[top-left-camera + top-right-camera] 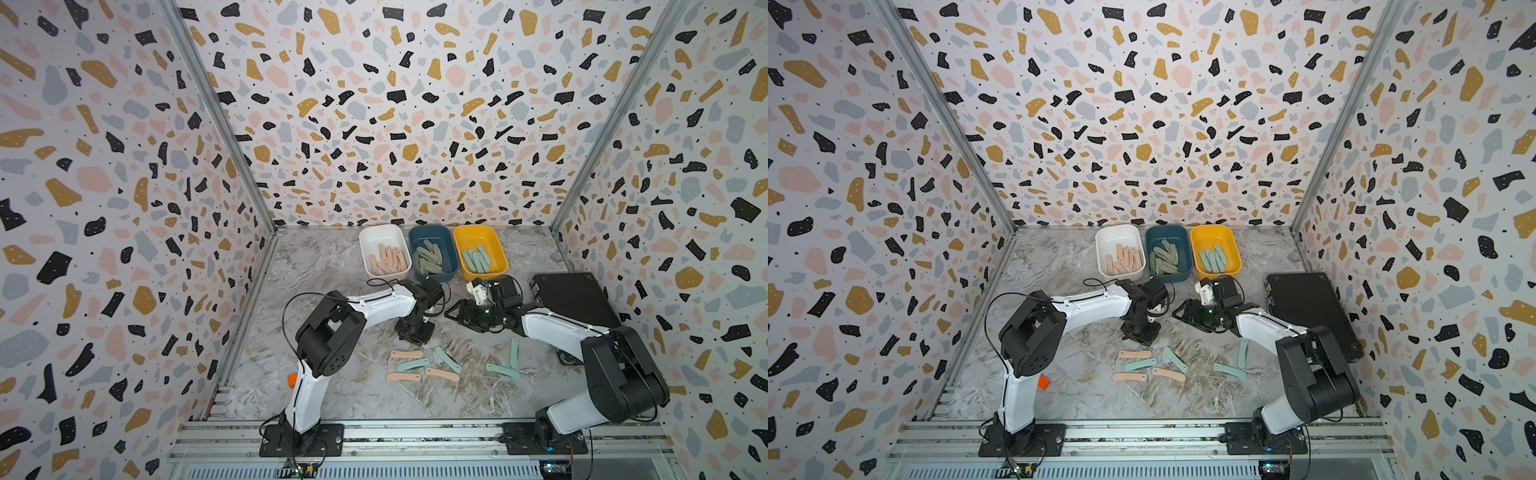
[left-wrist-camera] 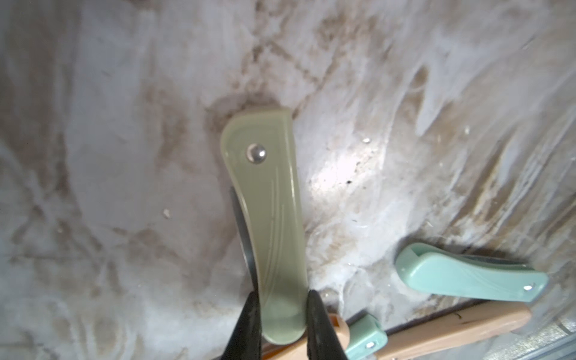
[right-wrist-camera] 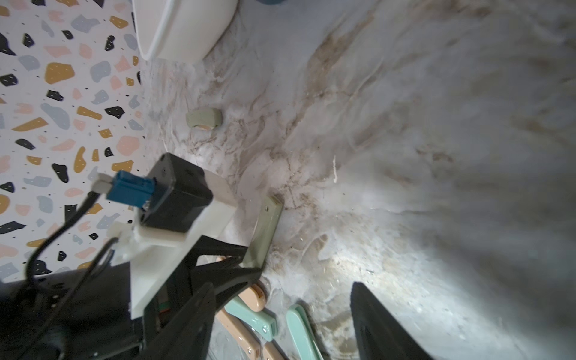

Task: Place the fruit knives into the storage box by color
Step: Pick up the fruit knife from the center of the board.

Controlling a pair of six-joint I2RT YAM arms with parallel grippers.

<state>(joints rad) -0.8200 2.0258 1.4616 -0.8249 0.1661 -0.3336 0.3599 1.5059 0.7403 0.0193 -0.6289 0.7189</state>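
The left hand [image 2: 282, 324] pinches one end of a sage green knife [image 2: 268, 218]; the right hand [image 3: 280, 327] hangs spread, empty

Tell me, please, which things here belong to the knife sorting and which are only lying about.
Belong to the job:
sage green knife in the left gripper; loose pink knives; loose teal knives; white bin, blue bin, yellow bin.

Only lying about:
black case; small orange block.
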